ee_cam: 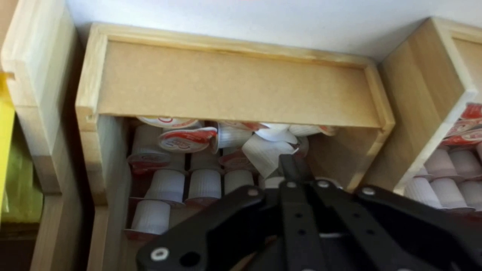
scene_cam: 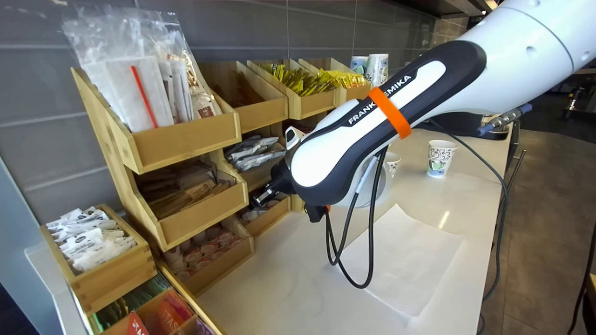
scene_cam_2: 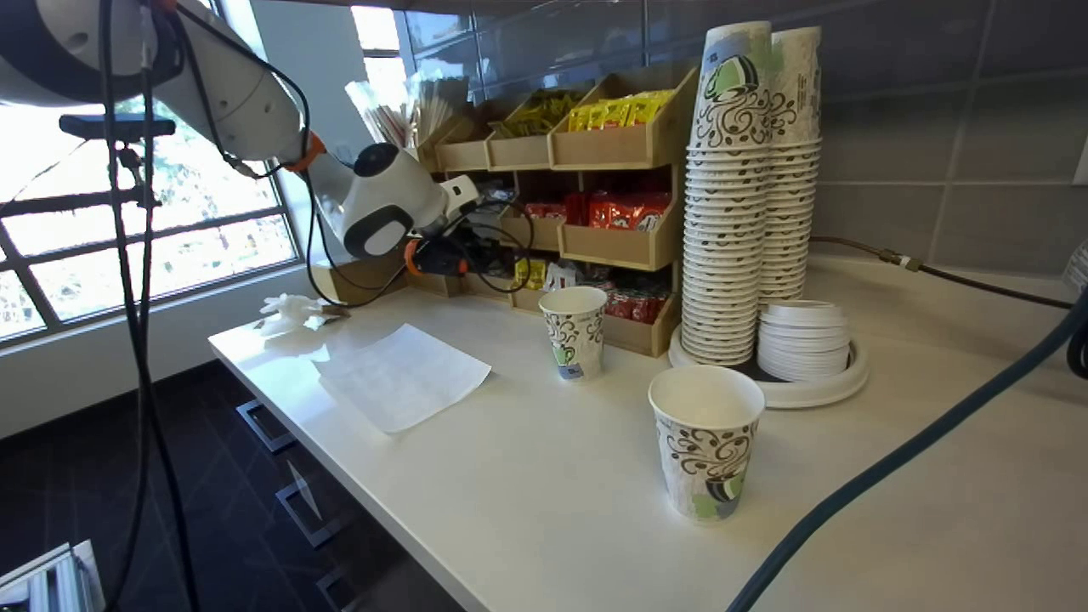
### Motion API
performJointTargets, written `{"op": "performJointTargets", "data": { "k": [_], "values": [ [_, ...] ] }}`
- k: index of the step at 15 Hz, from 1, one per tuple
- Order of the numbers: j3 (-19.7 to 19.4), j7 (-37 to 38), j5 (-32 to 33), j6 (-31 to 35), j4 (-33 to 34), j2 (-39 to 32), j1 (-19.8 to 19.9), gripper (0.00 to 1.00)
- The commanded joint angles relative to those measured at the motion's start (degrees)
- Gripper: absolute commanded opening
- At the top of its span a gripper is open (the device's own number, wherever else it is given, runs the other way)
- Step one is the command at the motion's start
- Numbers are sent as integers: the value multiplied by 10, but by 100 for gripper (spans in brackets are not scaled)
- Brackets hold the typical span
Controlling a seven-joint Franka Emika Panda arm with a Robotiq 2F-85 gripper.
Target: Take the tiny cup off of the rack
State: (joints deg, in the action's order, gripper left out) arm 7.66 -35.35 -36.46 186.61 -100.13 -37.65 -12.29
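Observation:
Several tiny cups, pale ribbed tubs with reddish-brown lids, lie in a bin of the light wooden rack (ee_cam: 241,84) in the wrist view. One tiny cup (ee_cam: 263,153) lies tilted right at my fingertips; I cannot tell whether they touch it. My gripper (ee_cam: 293,165) is shut, its fingertips together with nothing visible between them, and reaches into the right part of the bin. In an exterior view my gripper (scene_cam: 260,199) is at a low bin of the rack (scene_cam: 186,144). The rack (scene_cam_2: 608,245) also shows in an exterior view, where the fingertips are hidden.
The bin's front board and side walls surround my fingers. A neighbouring bin (ee_cam: 425,71) holds more tubs. Paper cups (scene_cam_2: 707,450) and a white sheet (scene_cam_2: 408,374) are on the counter. Stacked cups (scene_cam_2: 727,229) stand beside the rack. Cables (scene_cam: 370,232) hang from the arm.

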Motion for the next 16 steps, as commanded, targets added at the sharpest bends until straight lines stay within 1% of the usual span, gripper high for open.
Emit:
{"op": "performJointTargets", "data": {
  "k": [1, 10, 11, 12, 13, 16],
  "values": [
    [9, -8, 7, 9, 20, -13, 9, 0],
    [16, -9, 6, 9, 11, -2, 17, 0],
    [17, -8, 5, 8, 11, -3, 18, 26],
    [18, -8, 5, 7, 13, -5, 19, 28],
    [18, -7, 5, 8, 13, -6, 18, 33],
    [18, -7, 6, 9, 18, -11, 17, 54]
  ]
}}
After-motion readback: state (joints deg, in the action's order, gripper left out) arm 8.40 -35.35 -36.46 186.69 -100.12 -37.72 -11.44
